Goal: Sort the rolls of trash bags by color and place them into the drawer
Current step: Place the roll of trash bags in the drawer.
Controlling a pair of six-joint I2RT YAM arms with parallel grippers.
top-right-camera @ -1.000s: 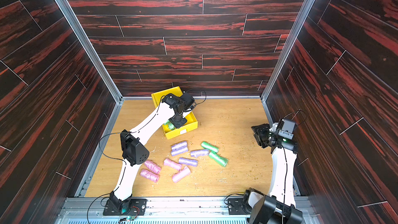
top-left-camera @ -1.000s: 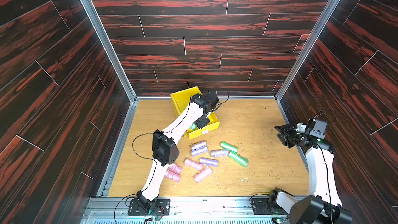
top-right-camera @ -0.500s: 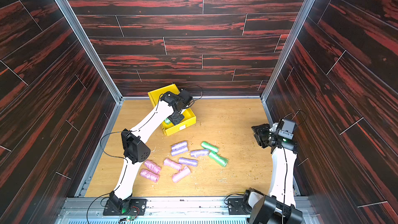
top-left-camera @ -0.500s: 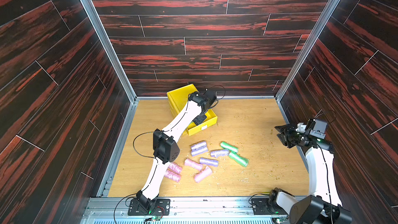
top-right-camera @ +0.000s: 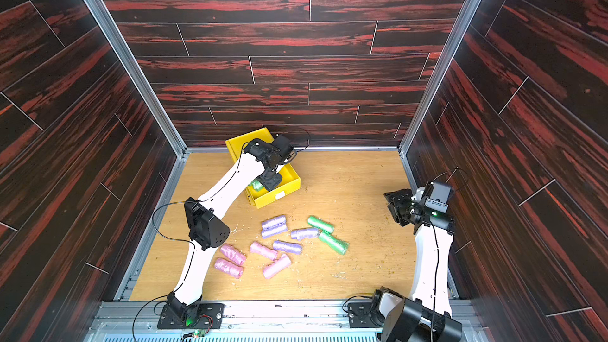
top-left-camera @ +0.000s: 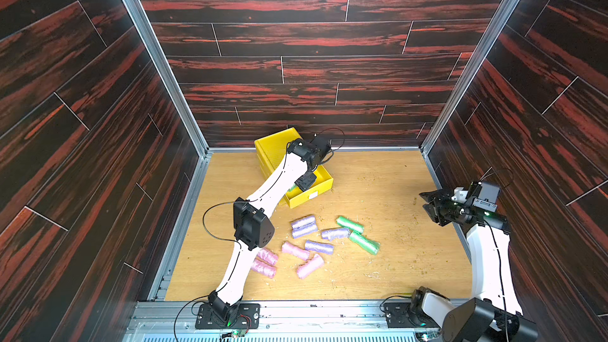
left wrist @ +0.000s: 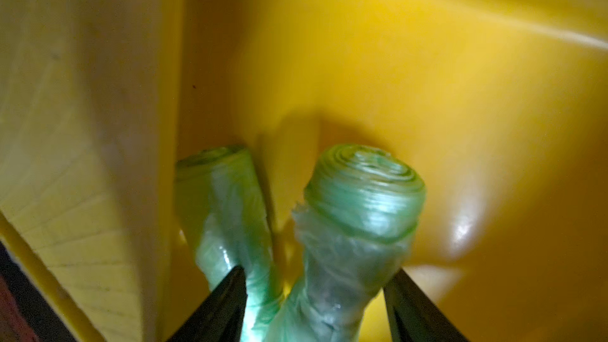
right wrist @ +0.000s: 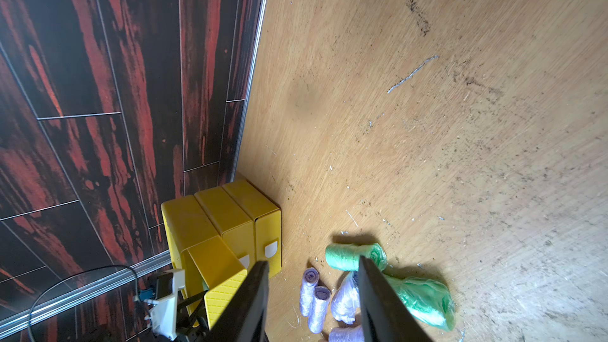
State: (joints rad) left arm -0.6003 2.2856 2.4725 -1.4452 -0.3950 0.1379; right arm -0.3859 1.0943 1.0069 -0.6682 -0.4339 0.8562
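- My left fingers (left wrist: 230,301) stand parted inside the pulled-out yellow drawer (top-left-camera: 301,199). A green roll (left wrist: 355,212) sits loose between them, and a second green roll (left wrist: 223,199) lies against the side wall.
- Pink rolls (top-left-camera: 296,251), lavender rolls (top-left-camera: 304,225) and two more green ones (top-left-camera: 350,224) lie mid-desk (top-left-camera: 378,176).
- My right fingers (right wrist: 253,297) hover partly open and empty near the right wall, with bare desk beneath.

Left arm (top-left-camera: 279,182) and right arm (top-left-camera: 487,254) are showing white shells, black joints, looping black cables; left end effector (top-left-camera: 304,183) and right end effector (top-left-camera: 427,200) are showing black.

text: none readable | brands, numbers, signs: none | drawer (right wrist: 230,212) white tabs: blank
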